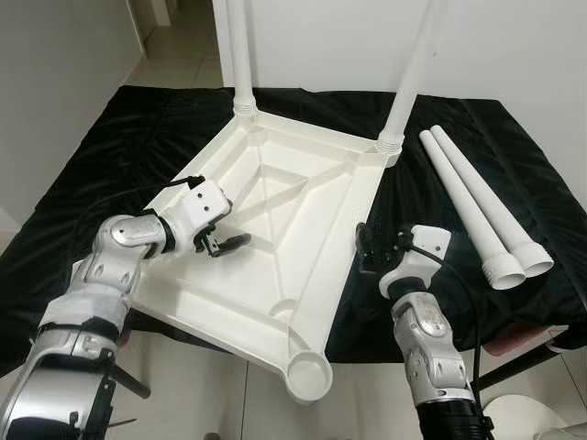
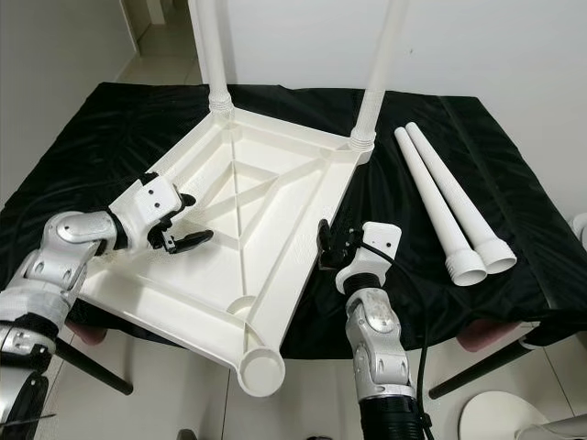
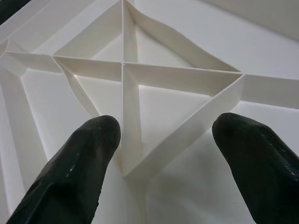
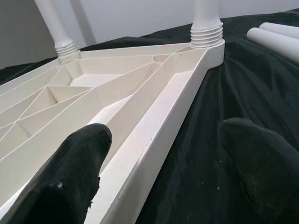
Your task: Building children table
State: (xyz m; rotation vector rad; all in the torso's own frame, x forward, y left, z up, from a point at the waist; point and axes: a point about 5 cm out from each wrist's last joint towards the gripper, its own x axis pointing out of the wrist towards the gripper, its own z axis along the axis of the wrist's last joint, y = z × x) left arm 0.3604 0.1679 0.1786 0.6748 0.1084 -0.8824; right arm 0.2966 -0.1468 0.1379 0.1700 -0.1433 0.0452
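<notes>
**Tabletop half-legged: two legs in, two to go**

Tabletop (image 1: 275, 238) lies upside down on the black cloth (image 1: 92, 156), ribbed underside up, its near corner socket (image 1: 309, 376) overhanging the front edge of the cloth.

Left: left gripper (image 1: 223, 244) hovers just over the ribs near the left rim, fingers (image 3: 84, 158) spread apart, holding nothing; the wrist view looks down at the rib crossing between them.

Centre: two legs (image 1: 240, 55) stand upright in the far corner sockets, threaded collars seated. The near corner socket is empty.

Right: right gripper (image 1: 367, 246) sits at the tabletop's right rim, fingers (image 4: 70, 168) parted either side of that rim, not clamped. Further right, two loose legs (image 1: 477, 206) lie side by side on the cloth, collars toward the robot, touching each other.

Judgement: next step is fetching a loose leg. Advice: brace the tabletop with the left gripper first, since the overhang may tip it. Grasp the nearer leg mid-shaft, bring the threaded end squarely over the socket, turn only once aligned. Risk: leg rolling away on the cloth.
</notes>
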